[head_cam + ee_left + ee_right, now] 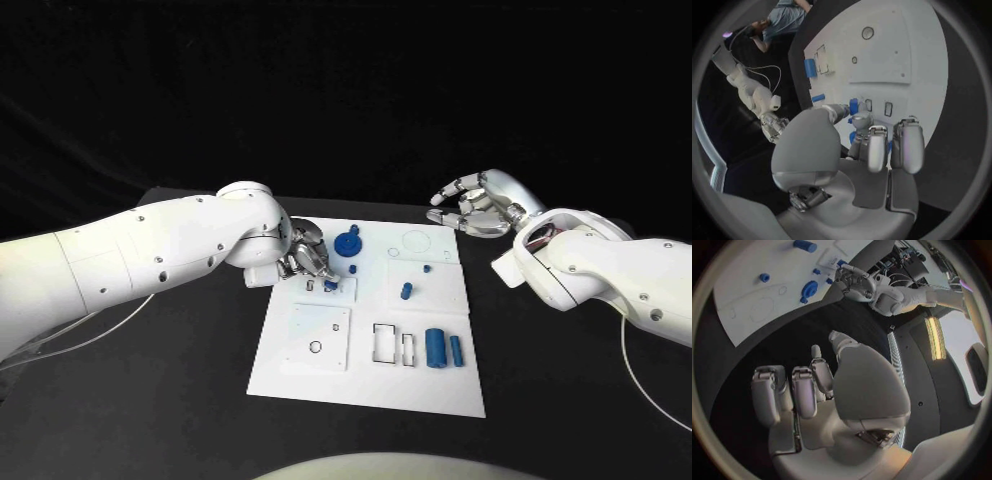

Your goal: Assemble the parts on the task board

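Black table with the white task board

The black table (173, 400) carries the white task board (361, 385) at its middle, lying flat as a long rectangle reaching from the near side toward the far edge; a thin pale cable (101, 330) trails across the table beside the board

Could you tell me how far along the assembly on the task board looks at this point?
Early to midway, I'd judge. The blue gear seems already seated near the task board's far edge. The left hand is down on the board, fingers closed around a small blue part by the slots. The right hand hovers off the board, holding nothing. Two blue cylinders and a small blue peg lie loose.
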Robot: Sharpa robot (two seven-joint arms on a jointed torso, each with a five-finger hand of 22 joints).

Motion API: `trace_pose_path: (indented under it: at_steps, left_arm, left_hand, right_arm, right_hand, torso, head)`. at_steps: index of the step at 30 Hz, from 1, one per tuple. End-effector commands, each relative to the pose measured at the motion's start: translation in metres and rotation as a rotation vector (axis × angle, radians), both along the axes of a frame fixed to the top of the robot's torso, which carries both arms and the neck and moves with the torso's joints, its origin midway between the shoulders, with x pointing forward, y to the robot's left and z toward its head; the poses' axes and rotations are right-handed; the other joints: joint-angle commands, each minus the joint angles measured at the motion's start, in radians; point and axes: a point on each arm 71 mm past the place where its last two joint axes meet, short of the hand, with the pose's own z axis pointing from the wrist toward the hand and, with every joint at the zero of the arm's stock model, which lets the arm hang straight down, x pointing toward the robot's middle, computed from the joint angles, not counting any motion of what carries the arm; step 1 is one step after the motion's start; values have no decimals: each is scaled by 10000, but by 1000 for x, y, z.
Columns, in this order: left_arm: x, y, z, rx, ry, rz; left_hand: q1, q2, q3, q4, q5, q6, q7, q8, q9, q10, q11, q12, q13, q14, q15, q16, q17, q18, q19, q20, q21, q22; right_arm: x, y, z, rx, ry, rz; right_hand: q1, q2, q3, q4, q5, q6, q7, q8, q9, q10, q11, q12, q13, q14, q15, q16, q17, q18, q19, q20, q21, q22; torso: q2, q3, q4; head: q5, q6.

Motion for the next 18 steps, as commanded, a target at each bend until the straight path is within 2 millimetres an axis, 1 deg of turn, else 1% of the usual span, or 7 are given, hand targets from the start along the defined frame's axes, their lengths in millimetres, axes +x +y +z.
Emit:
trace_pose_path:
  at_steps: [1,6,11,18]
  left_arm:
    - [0,0,3,-444,-738,450]
    - [-2,2,1,-143,-1375,352]
    - [-4,2,-5,324,-1527,54]
    - [-4,2,-13,726,-1461,-159]
  left_hand:
    - [-133,-4,1855,-1803,63,123,-59,48,891,102,-9,67,33,1039,-60,36,2577,-146,6,-11,63,46]
    - [-198,-52,1943,-1860,93,159,-73,64,921,159,-23,108,82,1047,-72,49,2600,-159,38,-21,96,116]
    - [-249,-96,2007,-1909,114,193,-87,78,944,220,-37,154,137,1051,-84,57,2612,-169,62,-29,120,167]
    - [-400,-195,2161,-2013,318,263,-118,113,1007,316,-69,199,190,1050,-113,57,2612,-179,91,-49,150,226]
  right_arm:
    - [-1,0,-1,-86,0,127]
    - [-1,-1,-1,-92,12,117]
    - [-1,0,-2,-95,28,142]
    - [-1,0,-2,-101,49,176]
  right_hand:
    - [-95,11,46,-2,60,23,-19,52,10,35,-51,42,6,770,-57,-38,1367,51,612,-85,-47,2163]
    - [-95,11,46,-2,60,23,-19,52,10,35,-51,42,6,770,-57,-38,1367,51,612,-85,-47,2163]
    - [-107,10,49,4,63,27,-21,58,10,42,-52,46,11,768,-59,-43,1358,52,610,-88,-52,2161]
    - [-107,10,49,4,63,27,-21,58,10,42,-52,46,11,768,-59,-43,1358,52,610,-88,-52,2161]
  torso:
    - [10,-14,-4]
    - [3,-18,10]
    - [11,-20,-9]
    - [26,-24,-18]
  head:
    - [0,-3]
    - [5,-11]
    - [28,-20]
    - [39,-49]
